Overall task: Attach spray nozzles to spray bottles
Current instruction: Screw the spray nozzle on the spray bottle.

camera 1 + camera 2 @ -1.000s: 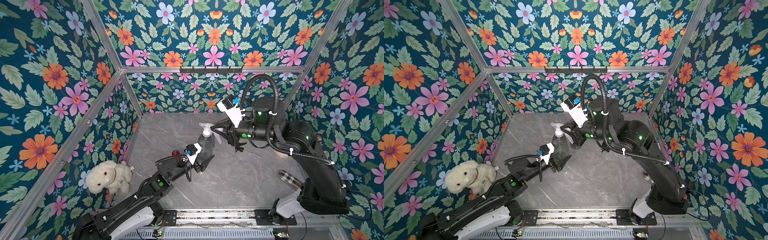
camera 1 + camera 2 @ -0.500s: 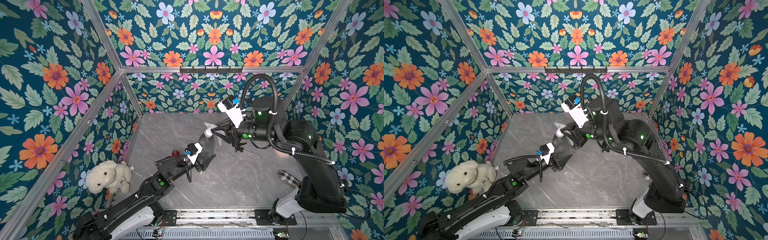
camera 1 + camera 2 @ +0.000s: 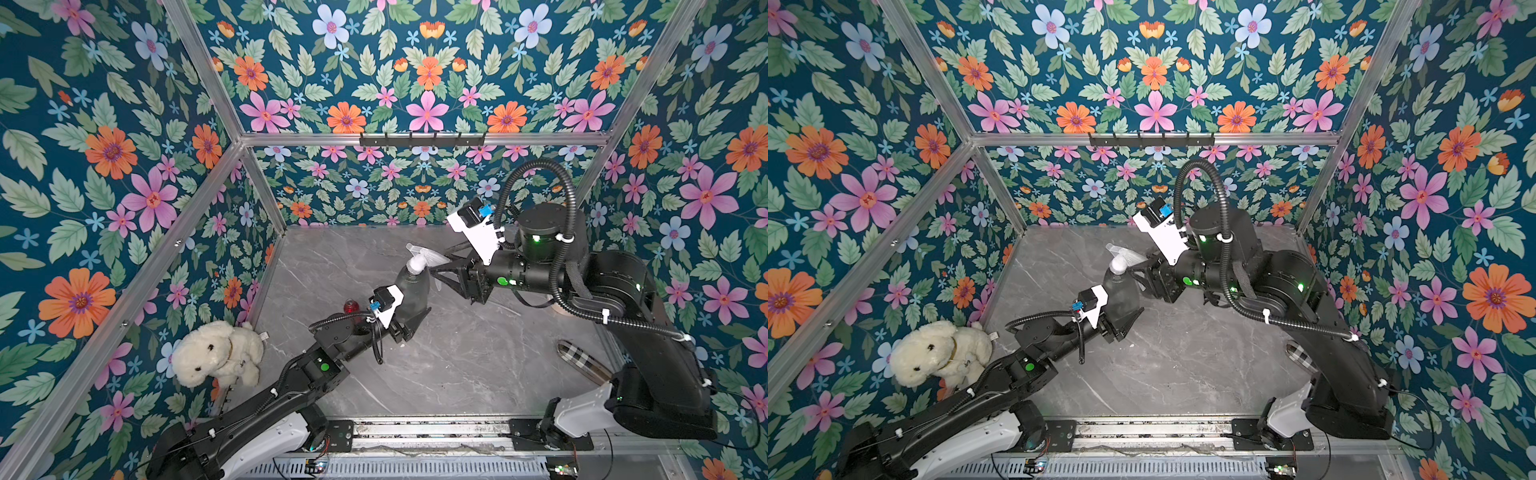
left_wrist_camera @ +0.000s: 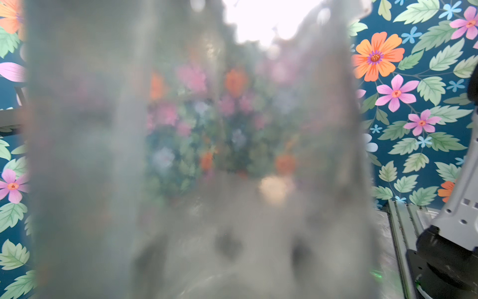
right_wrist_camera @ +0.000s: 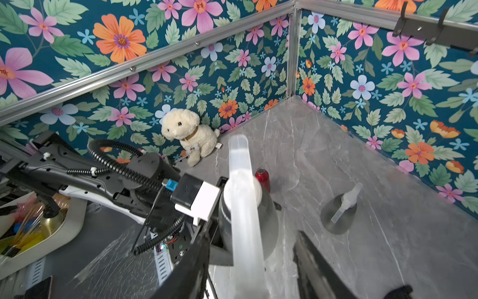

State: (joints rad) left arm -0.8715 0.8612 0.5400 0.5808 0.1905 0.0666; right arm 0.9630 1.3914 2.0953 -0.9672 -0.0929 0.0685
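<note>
A smoky-grey cone-shaped spray bottle [image 3: 409, 286] [image 3: 1121, 291] stands upright mid-table with my left gripper [image 3: 409, 309] [image 3: 1121, 309] shut on its lower body. This bottle [image 4: 194, 155] fills the left wrist view and hides the fingers there. A whitish spray nozzle [image 3: 417, 262] [image 5: 243, 207] sits on its neck. My right gripper [image 3: 440, 262] [image 5: 254, 271] is open, with one finger on each side of the nozzle and a gap on both sides. A small red bottle [image 3: 351, 306] [image 5: 262, 178] stands just left of the held bottle. A second grey bottle [image 5: 338, 217] carries a nozzle.
A cream plush dog [image 3: 216, 353] sits against the left wall. A plaid object [image 3: 582, 361] lies by the right arm's base. In the right wrist view, a tray of colourful items [image 5: 38, 227] sits off the table. Floral walls enclose three sides.
My right gripper has opened and let go of the nozzle, which stays on the bottle's neck. The left gripper and bottle have not moved.
</note>
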